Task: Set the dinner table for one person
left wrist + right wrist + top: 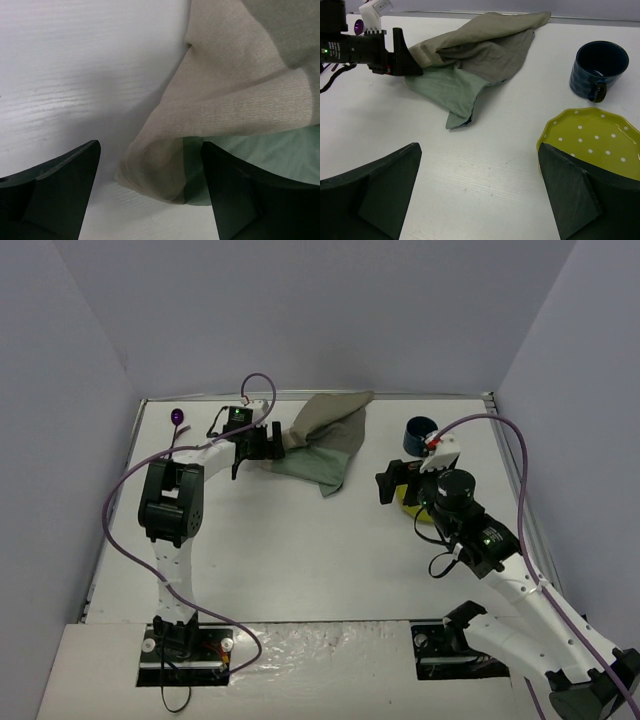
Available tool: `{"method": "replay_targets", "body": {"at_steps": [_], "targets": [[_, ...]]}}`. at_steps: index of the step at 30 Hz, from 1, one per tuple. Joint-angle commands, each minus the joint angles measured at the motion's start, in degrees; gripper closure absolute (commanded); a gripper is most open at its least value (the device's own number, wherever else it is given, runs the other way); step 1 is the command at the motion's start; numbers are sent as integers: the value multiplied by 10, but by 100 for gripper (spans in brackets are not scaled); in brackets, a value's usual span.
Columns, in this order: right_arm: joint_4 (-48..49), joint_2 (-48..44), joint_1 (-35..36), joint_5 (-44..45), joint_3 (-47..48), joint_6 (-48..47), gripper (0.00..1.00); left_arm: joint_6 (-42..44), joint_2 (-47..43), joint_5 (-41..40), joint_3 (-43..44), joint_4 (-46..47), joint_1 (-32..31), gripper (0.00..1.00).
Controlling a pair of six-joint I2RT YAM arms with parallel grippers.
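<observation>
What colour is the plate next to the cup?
The plate is yellow-green with small white dots; the right wrist view shows it best.

**Dinner table, white: surface and contents**

Dinner table (300, 570): large, flat, rectangular, white top with a thin metal rim.

Lying on it:
- One crumpled patchwork cloth (325, 445) in beige, grey and pale green, on the far side, left of centre.
- One dark blue mug (420, 433), upright, far right.
- One yellow-green plate (600, 145) with white dots, near the mug but not touching it.
- One small purple object (178, 417), far left corner, too small to identify.
</observation>
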Motion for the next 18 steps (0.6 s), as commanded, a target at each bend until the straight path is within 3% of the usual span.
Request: {"method": "replay_targets", "body": {"at_steps": [1, 4, 8, 18], "targets": [[62, 17, 5, -23, -1, -8, 0, 28, -29, 68, 22, 58, 6, 37], [76, 33, 5, -40, 5, -9, 0, 24, -31, 83, 3, 75, 6, 71], [87, 82, 5, -80, 23, -12, 4, 29, -49, 107, 7, 56, 6, 100], [126, 167, 4, -53, 75, 33, 4, 31, -226, 20, 32, -183, -2, 100]]}}
